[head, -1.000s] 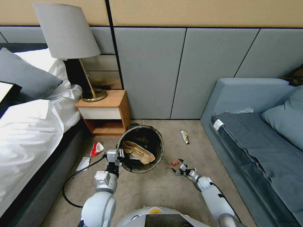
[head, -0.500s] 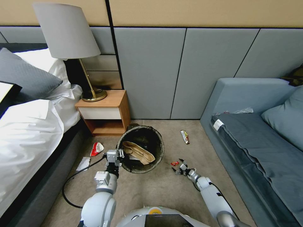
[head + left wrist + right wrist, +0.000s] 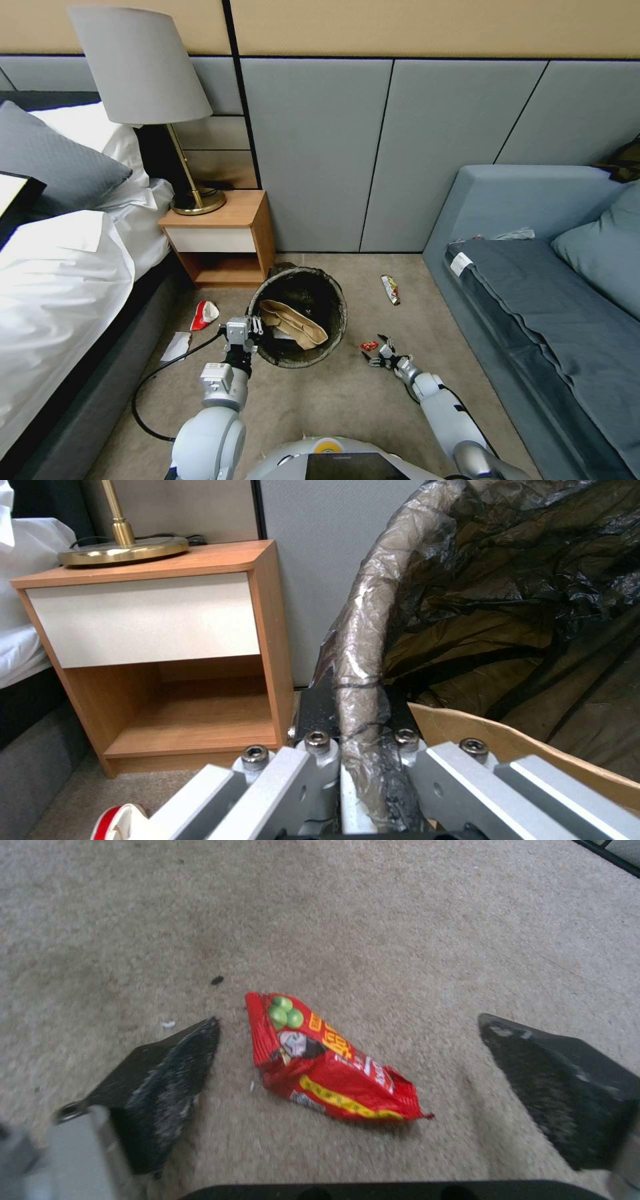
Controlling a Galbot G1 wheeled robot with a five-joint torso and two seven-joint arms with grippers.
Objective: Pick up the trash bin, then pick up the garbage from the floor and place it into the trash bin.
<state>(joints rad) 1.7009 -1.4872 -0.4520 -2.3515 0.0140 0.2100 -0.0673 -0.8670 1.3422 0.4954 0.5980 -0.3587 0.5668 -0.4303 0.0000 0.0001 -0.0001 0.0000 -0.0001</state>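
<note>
Beige carpet (image 3: 320,400) lay mid-frame between bed and sofa. The trash bin (image 3: 333,293), rim clamped by the left gripper (image 3: 252,328), held a tan paper bag (image 3: 293,321). The right gripper (image 3: 377,351) hung spread over a red wrapper (image 3: 330,1067).

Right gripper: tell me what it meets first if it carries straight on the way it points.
Likely the small red snack packet on the carpet. The right gripper is open, its fingers either side of the packet, which lies apart from both. How far off it lies is unclear.
</note>
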